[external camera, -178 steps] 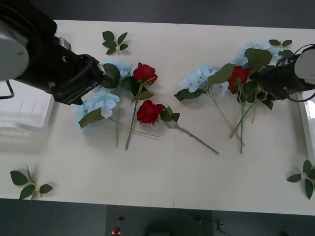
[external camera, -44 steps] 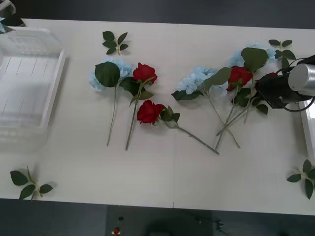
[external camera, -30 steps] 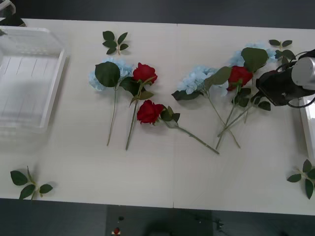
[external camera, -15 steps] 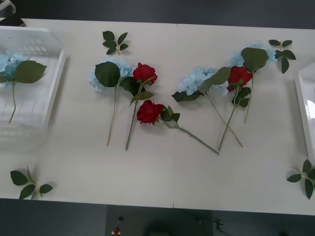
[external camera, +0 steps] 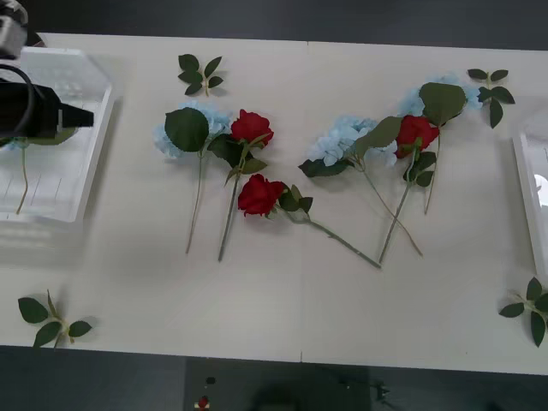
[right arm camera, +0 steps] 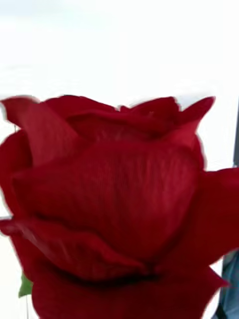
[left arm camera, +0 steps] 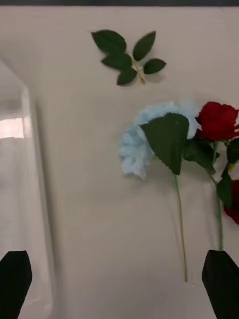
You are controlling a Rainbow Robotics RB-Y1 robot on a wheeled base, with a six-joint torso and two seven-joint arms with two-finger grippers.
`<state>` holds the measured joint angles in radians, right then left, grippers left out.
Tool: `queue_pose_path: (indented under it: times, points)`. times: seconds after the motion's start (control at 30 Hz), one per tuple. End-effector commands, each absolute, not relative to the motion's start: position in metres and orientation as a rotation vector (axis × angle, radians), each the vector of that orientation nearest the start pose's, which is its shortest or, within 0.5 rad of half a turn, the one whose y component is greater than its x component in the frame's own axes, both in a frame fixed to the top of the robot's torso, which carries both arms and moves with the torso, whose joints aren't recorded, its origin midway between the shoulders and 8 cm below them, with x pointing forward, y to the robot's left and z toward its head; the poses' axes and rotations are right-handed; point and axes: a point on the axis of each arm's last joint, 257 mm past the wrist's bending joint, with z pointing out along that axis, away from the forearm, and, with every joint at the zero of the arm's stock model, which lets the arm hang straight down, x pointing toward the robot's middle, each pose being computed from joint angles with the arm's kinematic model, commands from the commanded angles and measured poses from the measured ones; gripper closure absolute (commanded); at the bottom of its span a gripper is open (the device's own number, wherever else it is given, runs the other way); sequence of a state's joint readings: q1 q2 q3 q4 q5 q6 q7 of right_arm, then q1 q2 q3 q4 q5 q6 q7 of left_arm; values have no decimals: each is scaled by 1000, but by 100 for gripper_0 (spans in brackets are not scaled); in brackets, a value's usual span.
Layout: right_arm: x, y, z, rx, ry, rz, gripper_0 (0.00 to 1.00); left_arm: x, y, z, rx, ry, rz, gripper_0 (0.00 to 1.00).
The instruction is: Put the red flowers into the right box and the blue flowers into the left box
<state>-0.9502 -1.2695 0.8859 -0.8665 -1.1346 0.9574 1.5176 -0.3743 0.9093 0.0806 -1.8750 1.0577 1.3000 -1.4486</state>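
My left gripper (external camera: 83, 116) hangs open over the left box (external camera: 92, 163), a white tray at the table's left end. A blue flower's stem (external camera: 22, 180) shows in that box under the arm. The left wrist view has the black fingers apart around my left gripper (left arm camera: 119, 279), with a blue flower (left arm camera: 142, 142) and a red flower (left arm camera: 217, 120) lying on the table beyond. More red flowers (external camera: 259, 194) (external camera: 415, 130) and blue flowers (external camera: 345, 137) (external camera: 438, 92) lie mid-table. My right gripper is shut on a red flower (right arm camera: 114, 199) held over white. The right box (external camera: 526, 193) shows its edge.
Flowerless leaf sprigs lie at the back left (external camera: 200, 72), back right (external camera: 489, 79), front left (external camera: 49, 318) and front right (external camera: 532, 310). The table's front half is mostly bare white surface.
The right arm carried one red flower off to the right, out of the front view. A blue flower appeared in the left box, and the left arm has come back over it.
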Motion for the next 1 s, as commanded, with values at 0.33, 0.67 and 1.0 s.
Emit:
queue_pose_path:
  times: [0.33,0.67,1.0]
  points:
    - [546,-609,-122,215,2486,-392,0,537,221,-178,385,2282,-32,0]
    - [568,-472,-161,370,2534,165,0,571,170,-216,321,2243,155,0]
    - [614,-398,-194,458,2442,332,0,602,176,-251,336,2209,139,0]
